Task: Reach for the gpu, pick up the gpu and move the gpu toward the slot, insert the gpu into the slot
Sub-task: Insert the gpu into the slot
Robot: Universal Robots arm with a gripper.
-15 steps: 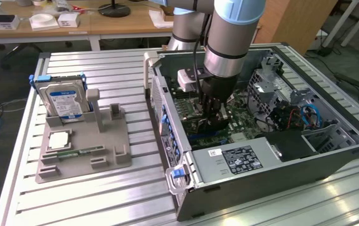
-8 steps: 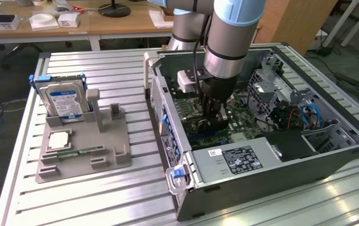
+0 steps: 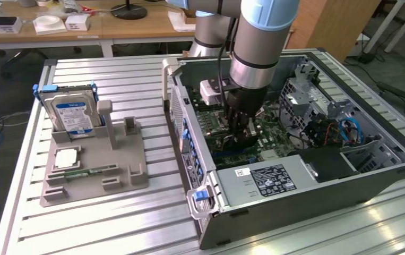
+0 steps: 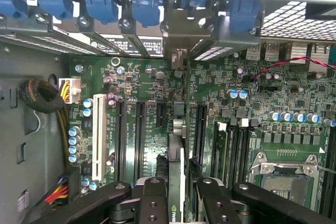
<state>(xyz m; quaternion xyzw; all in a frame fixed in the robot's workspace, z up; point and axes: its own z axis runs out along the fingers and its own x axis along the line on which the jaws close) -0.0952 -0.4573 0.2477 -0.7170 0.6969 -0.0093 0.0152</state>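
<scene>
Grey plastic holder (image 3: pixel 92 183) at the exterior view's left carries the hard drive (image 3: pixel 72 111) on the slatted worktop (image 3: pixel 117 223); neither matters for this step. Further right stands the open case (image 3: pixel 294 218), with the arm reaching down into it and the gripper (image 3: pixel 239 135) low over the motherboard (image 3: pixel 213 125). In the wrist view the jaws pinch the gpu (image 4: pixel 176 156) edge-on, one on each face, and the card runs away towards the bracket openings (image 4: pixel 178 45) at the case wall. It hangs between long black slots (image 4: pixel 139 140). Its own slot lies hidden under its edge, so I cannot tell whether the contacts have entered the groove. Insertion looks like the step in hand. To do it well, hold the card upright, set its length parallel with the neighbouring connectors, let the metal end meet its opening squarely, and press straight down with even force at both ends. Any lean would likely jam one corner or scrape the capacitors (image 4: pixel 237 94) nearby
</scene>
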